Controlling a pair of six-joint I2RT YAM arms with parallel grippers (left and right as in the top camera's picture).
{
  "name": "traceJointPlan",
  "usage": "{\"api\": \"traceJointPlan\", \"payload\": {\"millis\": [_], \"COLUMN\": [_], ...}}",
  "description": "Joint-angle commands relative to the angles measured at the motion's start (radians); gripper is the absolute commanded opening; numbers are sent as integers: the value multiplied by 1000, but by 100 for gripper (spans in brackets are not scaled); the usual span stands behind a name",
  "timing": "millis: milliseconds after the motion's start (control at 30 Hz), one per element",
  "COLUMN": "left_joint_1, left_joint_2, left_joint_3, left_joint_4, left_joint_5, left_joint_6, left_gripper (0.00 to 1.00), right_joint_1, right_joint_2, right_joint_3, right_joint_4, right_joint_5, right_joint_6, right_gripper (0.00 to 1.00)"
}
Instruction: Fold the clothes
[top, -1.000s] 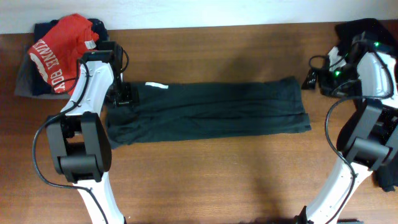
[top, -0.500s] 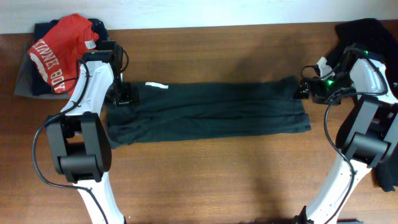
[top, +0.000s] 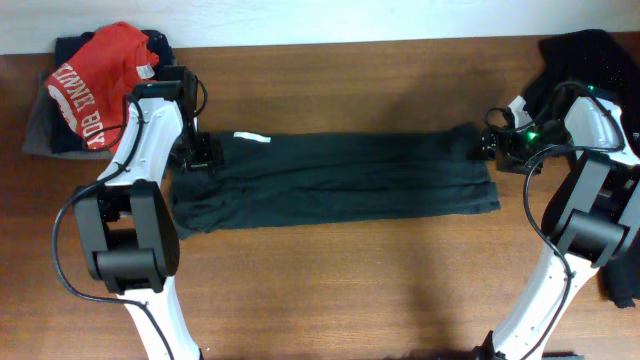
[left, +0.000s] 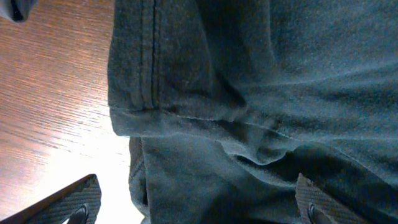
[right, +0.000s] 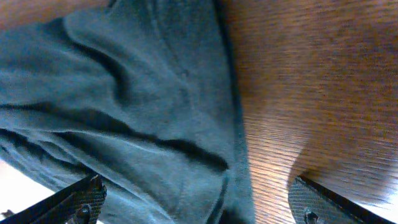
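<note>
The clothes (top: 330, 180), a black T-shirt, lie dark side up as a long folded strip across the middle of the table. My left gripper (top: 200, 152) hovers over the strip's upper left corner. In the left wrist view this gripper (left: 199, 208) stands open, its fingertips (left: 71, 200) spread wide over the hemmed edge of the cloth (left: 249, 93). My right gripper (top: 487, 145) is at the strip's upper right corner. It (right: 199, 205) is open too, with the cloth's edge (right: 155, 112) lying between its fingertips (right: 320, 200) and nothing held.
A red tee (top: 95, 70) with white lettering lies on a heap of dark garments at the back left. Another dark heap (top: 590, 50) sits at the back right, behind the right arm. A white label (top: 252, 137) shows at the strip's upper left edge.
My right arm has swung left from the dark heap to the strip's upper right corner. The left arm and the shirt have not moved.
</note>
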Motion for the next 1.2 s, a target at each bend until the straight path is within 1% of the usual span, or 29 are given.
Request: {"api": "traceJointPlan", "payload": {"millis": [0,267,400,467,500,533,567,600,667,767,800,867,967,1033,1167], "left_joint_1": [7,7,7,7,7,7,7,7,7,7,7,7,7,7,7], "left_joint_2": [-6,-6,-6,-6,-6,-6,-6,-6,-6,-6,-6,-6,-6,-6,-6], "left_joint_3": [8,8,8,8,8,8,8,8,8,8,8,8,8,8,8], "left_joint_4": [2,2,2,4,5,6,6,6,6,6,6,6,5,5,-3], "left_joint_5": [-3,-3,13,21,23,23,23,23,23,23,23,23,23,23,23], "left_joint_6": [-2,-2,-2,-2,-2,-2,-2,-2,-2,-2,-2,-2,-2,-2,-2], "left_gripper": [99,99,99,99,99,99,99,99,99,99,99,99,99,99,99], "right_joint_1": [3,4,4,4,4,4,4,5,12,30,38,55,76,80,74], "right_joint_2": [97,99,99,99,99,99,99,99,99,99,99,99,99,99,99], "right_joint_3": [-91,-251,-283,-285,-285,-284,-284,-284,-284,-284,-284,-285,-284,-284,-283], "right_joint_4": [12,117,142,143,143,144,145,146,146,150,154,171,201,217,233], "right_joint_5": [3,-46,-56,-56,-64,-71,-71,-71,-71,-70,-70,-68,-54,-16,121], "right_joint_6": [-14,-20,-16,-8,-9,-9,-8,-8,-1,-1,0,22,66,114,199], "right_gripper": [99,99,100,96,92,82,75,71,68,57,49,37,15,4,4]}}
